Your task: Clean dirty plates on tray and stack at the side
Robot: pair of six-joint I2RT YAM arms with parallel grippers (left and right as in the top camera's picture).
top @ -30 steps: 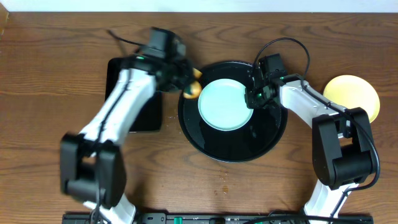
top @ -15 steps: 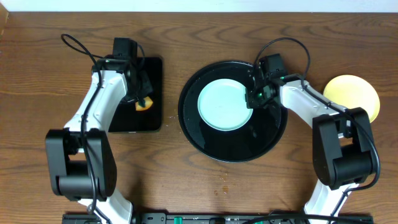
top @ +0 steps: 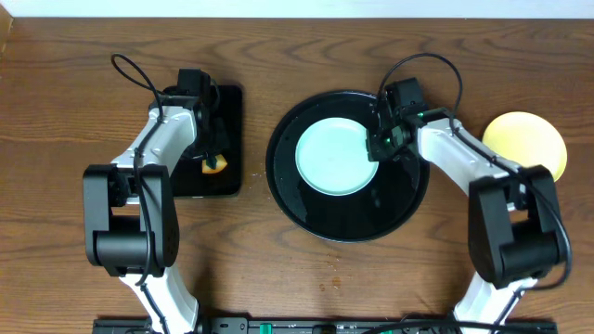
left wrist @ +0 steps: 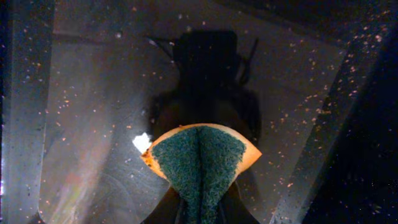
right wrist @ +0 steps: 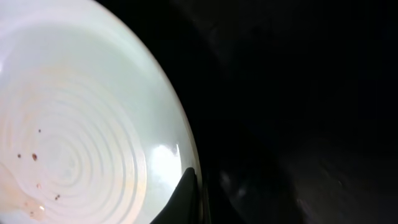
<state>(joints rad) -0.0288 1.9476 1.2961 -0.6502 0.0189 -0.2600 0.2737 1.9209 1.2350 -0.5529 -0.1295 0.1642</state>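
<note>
Underneath everything, brown wood-grain tabletop. At its centre, large round black glossy tray, carrying pale mint-blue round glossy plate with brownish specks on its ringed face. Pinched narrow on that plate's right rim, right gripper. Right of the tray, on bare wood, pale yellow round plate. Left of the tray, small rectangular black tray; above it, left gripper opening around folded orange sponge with green scouring face.

Same build on both: the left arm and right arm are made of white links, capped with chunky black joint housings, with black cables looped at the wrists.
</note>
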